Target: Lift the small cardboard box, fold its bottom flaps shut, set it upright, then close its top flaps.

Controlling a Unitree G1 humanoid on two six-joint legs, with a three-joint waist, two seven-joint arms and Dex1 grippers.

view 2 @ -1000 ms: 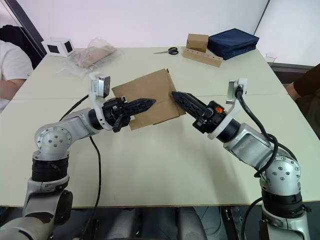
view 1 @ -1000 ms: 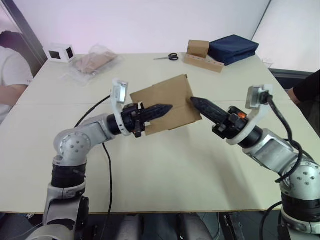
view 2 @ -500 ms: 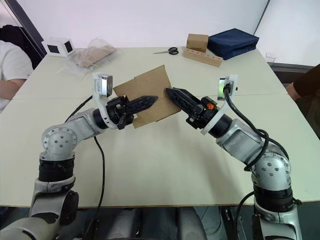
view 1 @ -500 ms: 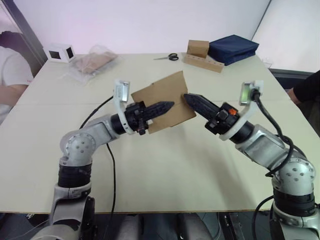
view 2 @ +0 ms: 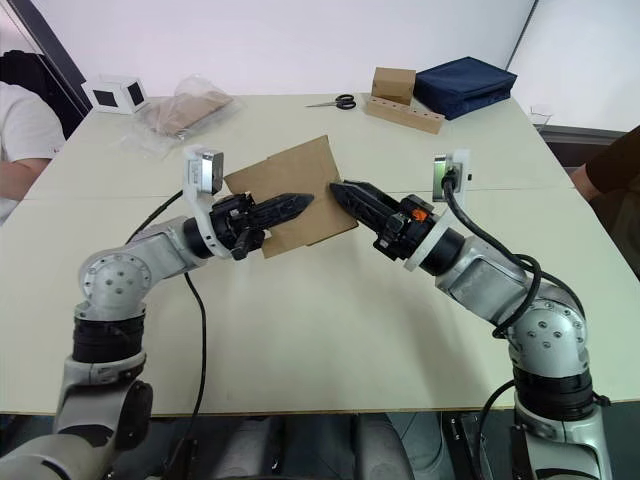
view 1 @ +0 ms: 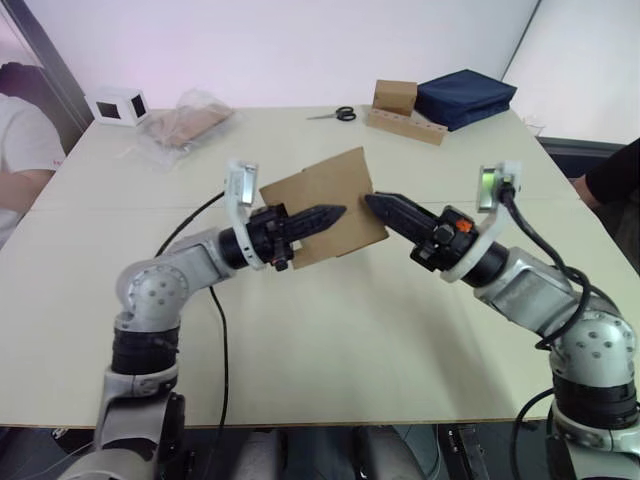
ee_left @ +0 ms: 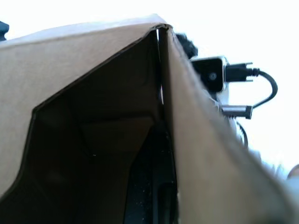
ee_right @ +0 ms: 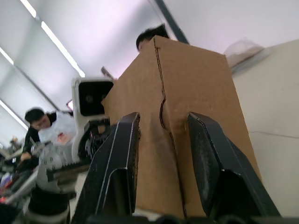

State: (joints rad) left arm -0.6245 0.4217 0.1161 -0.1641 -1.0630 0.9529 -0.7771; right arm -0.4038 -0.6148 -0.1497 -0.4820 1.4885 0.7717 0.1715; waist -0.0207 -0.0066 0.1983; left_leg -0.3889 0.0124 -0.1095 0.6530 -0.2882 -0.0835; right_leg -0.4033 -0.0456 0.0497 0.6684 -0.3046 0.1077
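One small cardboard box (view 1: pixel 328 203) is hanging in the air above the middle of the pale table (view 1: pixel 330 340), tilted, with both grippers meeting at it. The left gripper (view 1: pixel 322 216) is reaching in from the left, its black fingers lying across the box's near face; the left wrist view is looking into the box's dark inside with a cardboard wall running beside a finger, so the fingers are clamping on a wall of the box. The right gripper (view 2: pixel 340 191) is coming in from the right, its tip sitting at the box's right edge. In the right wrist view its two fingers (ee_right: pixel 117 168) are standing parted, with the box's corner seam rising between them just beyond the tips; whether they are touching the cardboard I cannot tell.

Along the far edge of the table several single things are lying: one white cube with dark windows (view 1: pixel 119 104) at the far left, one clear plastic bag (view 1: pixel 185 125) just right of it, one pair of scissors (view 1: pixel 338 114) near the middle, one brown box on a long light-brown block with holes, and one dark blue bag (view 1: pixel 465 97) at the far right. One person in a white shirt (view 1: pixel 22 150) is sitting at the left edge.
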